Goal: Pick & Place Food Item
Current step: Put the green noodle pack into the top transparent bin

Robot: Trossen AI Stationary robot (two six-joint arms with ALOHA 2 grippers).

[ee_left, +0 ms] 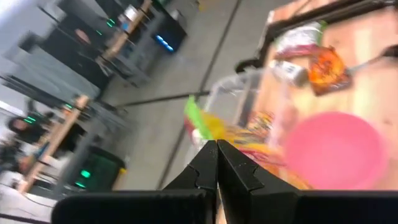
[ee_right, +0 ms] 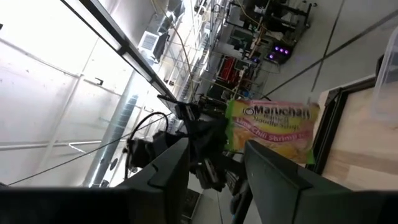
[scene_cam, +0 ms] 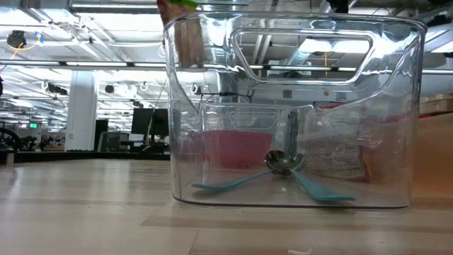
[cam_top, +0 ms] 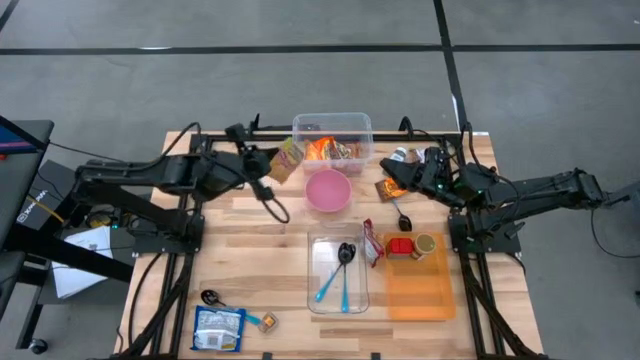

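**Left arm lifts a noodle packet by the far bin; right arm waits, holding nothing**

Left gripper (cam_top: 272, 163) sits at the far side of the table, just left of the clear bin (cam_top: 333, 125). Its fingers (ee_left: 217, 163) are pressed together on the edge of a noodle packet (cam_top: 288, 158), which hangs tilted from the pinch, apart from the table. Gripping at the edge lets the packet dangle free of the bin wall; judgement: this suits a carry and drop.

The right wrist view shows the same packet (ee_right: 273, 129) face on, held up by the left arm.

Right gripper (cam_top: 402, 177) is at the far right, over a small orange packet (cam_top: 390, 188) and a spoon (cam_top: 402, 216). Its fingers (ee_right: 273, 171) stand part spread with nothing between them.

Pink bowl (cam_top: 327, 190) sits just near of the bin, close right of the held packet. Drop spot unclear, as the task names none. A clear tray (cam_top: 337, 272) with utensils and an orange tray (cam_top: 420, 285) lie nearer.

Judgement: pick done, placing not yet done. Risk: thin edge pinch may slip if the packet swings.
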